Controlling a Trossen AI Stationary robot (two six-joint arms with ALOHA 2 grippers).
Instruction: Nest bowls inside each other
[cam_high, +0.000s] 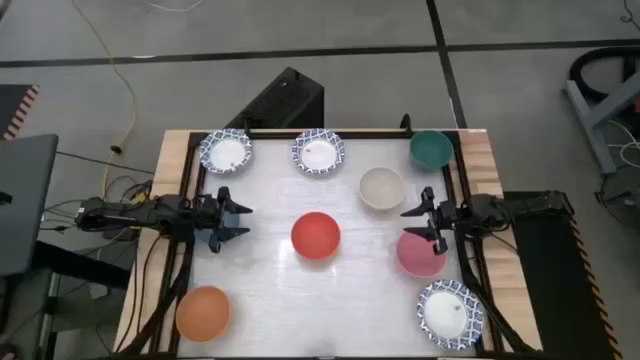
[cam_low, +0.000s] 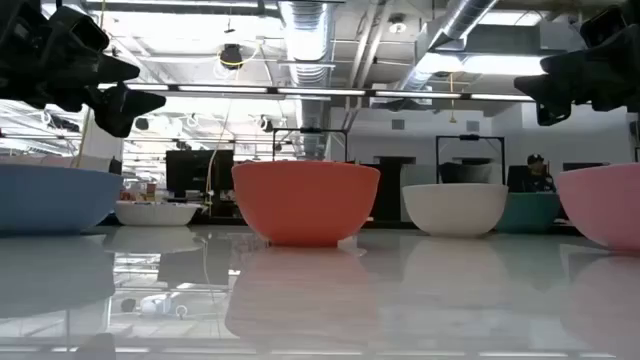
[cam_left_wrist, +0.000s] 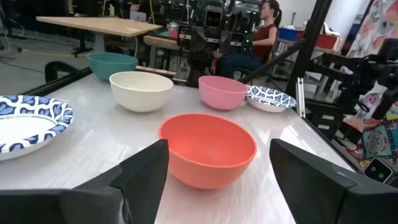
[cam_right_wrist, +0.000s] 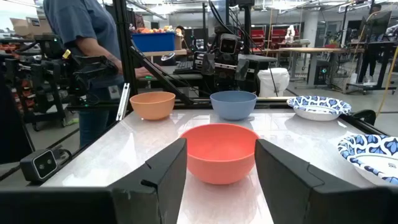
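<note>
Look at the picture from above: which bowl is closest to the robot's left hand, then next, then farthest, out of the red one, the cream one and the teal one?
Counting from the left hand, which is open at the table's left side:
1. The red bowl, in the middle of the table, right in front of that hand.
2. The cream bowl, further across toward the right.
3. The teal bowl, in the far right corner.

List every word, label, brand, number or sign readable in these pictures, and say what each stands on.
No text can be read in any view.
The round blue-and-white patterned bowls carry only a leaf-like pattern, no letters.
The plain round red bowl, pink bowl, cream bowl, teal bowl and orange bowl are unmarked.
Boxes and screens in the room behind the table are too small and blurred to read.
</note>
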